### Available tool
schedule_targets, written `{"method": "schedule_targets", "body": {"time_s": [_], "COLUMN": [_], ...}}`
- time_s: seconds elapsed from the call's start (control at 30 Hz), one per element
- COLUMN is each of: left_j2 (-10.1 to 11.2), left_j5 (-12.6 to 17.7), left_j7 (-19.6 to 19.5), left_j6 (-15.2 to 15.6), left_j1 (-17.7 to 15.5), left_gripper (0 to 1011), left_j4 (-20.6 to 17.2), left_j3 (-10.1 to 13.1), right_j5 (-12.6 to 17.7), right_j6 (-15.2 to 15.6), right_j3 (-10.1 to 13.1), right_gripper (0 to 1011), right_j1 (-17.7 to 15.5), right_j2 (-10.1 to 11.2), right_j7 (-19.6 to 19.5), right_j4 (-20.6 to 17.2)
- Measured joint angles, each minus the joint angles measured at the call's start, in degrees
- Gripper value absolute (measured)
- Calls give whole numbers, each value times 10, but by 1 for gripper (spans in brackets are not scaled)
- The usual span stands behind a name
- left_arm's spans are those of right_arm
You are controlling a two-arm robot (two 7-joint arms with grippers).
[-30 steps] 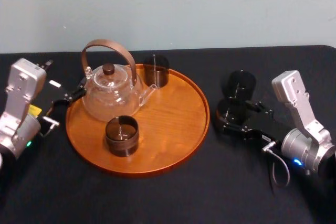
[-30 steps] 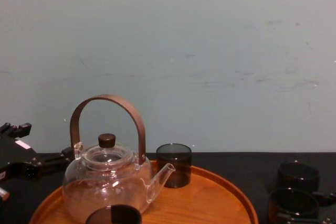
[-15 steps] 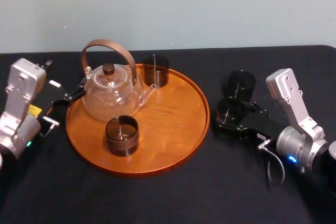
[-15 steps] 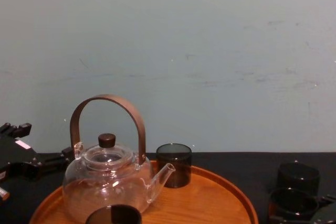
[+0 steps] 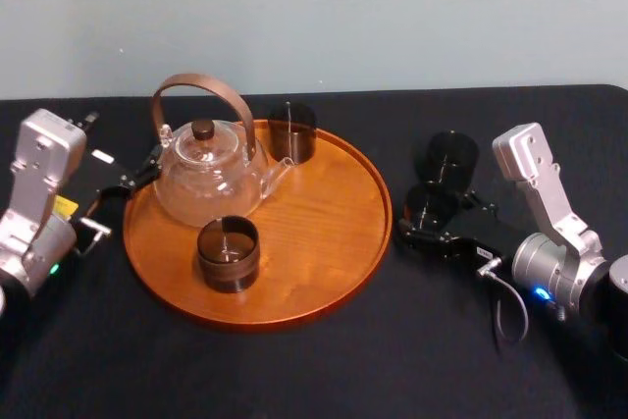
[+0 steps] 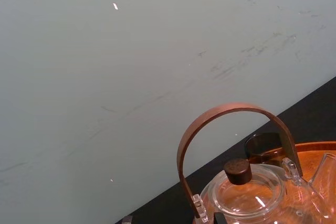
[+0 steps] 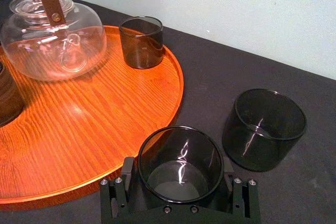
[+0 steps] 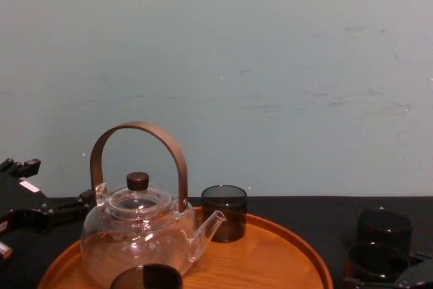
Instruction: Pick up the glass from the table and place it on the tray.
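Since the glass [image 7: 180, 153] stands upright on the counter [image 5: 314, 370] just right of the tray [image 5: 329, 242], what matters to us is how it sits against the right tool [image 5: 430, 221]. It is between the two jaws, its axis vertical and the jaws level at its lower wall. We read the tool as open, each jaw just outside the wall and nothing gripped, though the gaps are slim and we would not swear there is no contact. A second glass [image 5: 451, 156] stands just beyond, near the first but apart from it, so closing should not catch it. The tray lies to the tool's left, a short carry over the low rim, and bare wood shows on its right half, well apart from the teapot [image 5: 208, 179]. The left tool [image 5: 126, 183] is parked at the tray's left edge, the far side from the glass, so the right arm is plainly the nearer one.
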Motion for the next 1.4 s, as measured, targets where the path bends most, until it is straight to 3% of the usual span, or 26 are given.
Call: {"method": "schedule_targets", "body": {"time_s": [0.33,0.5,1.17,1.4], "left_j2": [0,0,0,0], "left_j5": [0,0,0,0], "left_j7": [0,0,0,0], "left_j6": [0,0,0,0], "left_j1": [0,0,0,0], "left_gripper": [1001,1001,1001,1001], "left_j4": [0,0,0,0], "left_j3": [0,0,0,0], "right_j5": [0,-1,-2,6], "right_j6": [-1,-2,-4,-7], "right_j3": [0,0,0,-1], "right_gripper": [1002,905,903,903], "right_j1": [0,0,0,-9], "right_j2": [0,0,1,11], "right_j7": [0,0,0,9], "right_j4": [0,0,0,-24]}}
